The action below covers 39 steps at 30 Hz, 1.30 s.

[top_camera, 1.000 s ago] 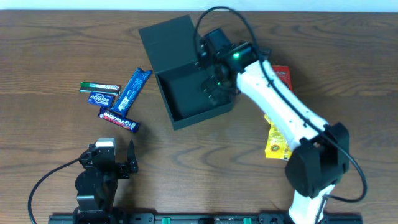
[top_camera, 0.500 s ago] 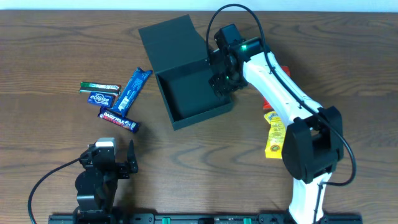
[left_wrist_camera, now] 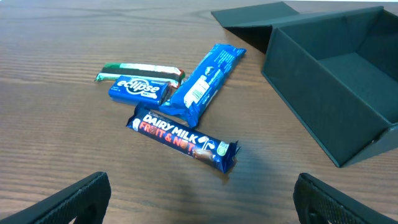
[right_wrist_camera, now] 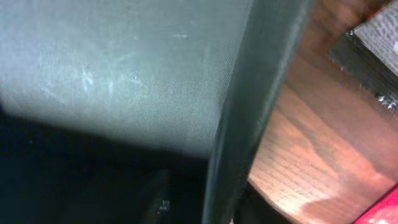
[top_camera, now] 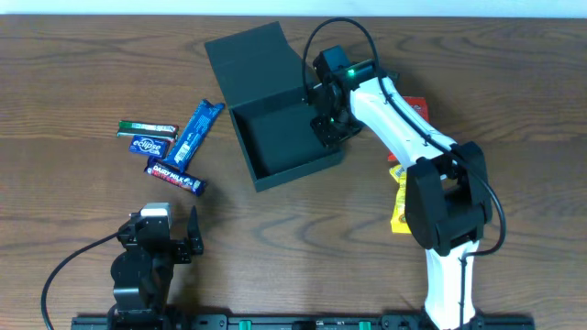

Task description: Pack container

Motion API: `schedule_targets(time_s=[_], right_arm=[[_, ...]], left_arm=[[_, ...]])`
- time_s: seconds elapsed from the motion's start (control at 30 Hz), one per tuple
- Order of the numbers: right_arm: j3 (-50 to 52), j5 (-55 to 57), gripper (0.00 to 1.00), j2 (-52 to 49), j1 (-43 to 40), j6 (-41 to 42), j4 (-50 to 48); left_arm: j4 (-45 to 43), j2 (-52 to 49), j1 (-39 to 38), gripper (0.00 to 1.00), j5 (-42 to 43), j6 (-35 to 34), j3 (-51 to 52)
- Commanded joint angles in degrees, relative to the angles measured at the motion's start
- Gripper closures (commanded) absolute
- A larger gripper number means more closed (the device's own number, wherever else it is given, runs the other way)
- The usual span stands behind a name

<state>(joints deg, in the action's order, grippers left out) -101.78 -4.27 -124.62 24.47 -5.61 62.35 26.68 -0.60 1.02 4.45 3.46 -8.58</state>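
Overhead: container (top_camera: pixel 280 137) upper centre, flap lid back, apparently empty, right hand (top_camera: pixel 328 126) at its right wall, grip impossible to tell. Lower left, left hand (top_camera: pixel 167 240) spread apart. Looks barely begun: snack bars (top_camera: pixel 174 147) loose on desk (top_camera: pixel 73 73).

My overhead camera looks straight down on the whole counter (top_camera: pixel 83 55) from high above. My left wrist camera sits low and faces forward across the counter at a slant, past my left gripper (left_wrist_camera: pixel 202 202), toward the snack bars (left_wrist_camera: pixel 205 81) and the container (left_wrist_camera: pixel 336 81). The overhead view shares both. My right wrist camera is very close against the container, with a strip of counter at the right.
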Motion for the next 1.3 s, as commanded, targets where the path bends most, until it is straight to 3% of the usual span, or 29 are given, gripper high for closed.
schedule_targets(time_s=[0.0, 0.1, 0.4, 0.77, 1.0, 1.27], right_arm=[[0.0, -0.5, 0.85, -1.1, -0.5, 4.6, 1.4], [0.0, -0.6, 0.98, -1.1, -0.5, 8.4, 4.6], [0.0, -4.5, 0.98, -1.1, -0.4, 15.8, 14.2], [0.5, -8.6, 0.99, -1.1, 2.4, 25.4, 19.2], [6.4, -8.6, 0.98, 0.9, 6.1, 27.9, 16.9], [21.1, -8.0, 0.98, 14.1, 2.8, 29.6, 7.4]], left_arm=[[0.0, 0.3, 0.2, 0.05, -0.4, 0.8, 1.0], [0.0, 0.3, 0.2, 0.04, -0.4, 0.8, 1.0], [0.0, 0.3, 0.2, 0.05, -0.4, 0.8, 1.0], [0.0, 0.3, 0.2, 0.05, -0.4, 0.8, 1.0], [0.0, 0.3, 0.2, 0.05, -0.4, 0.8, 1.0], [0.0, 0.3, 0.2, 0.05, -0.4, 0.8, 1.0]])
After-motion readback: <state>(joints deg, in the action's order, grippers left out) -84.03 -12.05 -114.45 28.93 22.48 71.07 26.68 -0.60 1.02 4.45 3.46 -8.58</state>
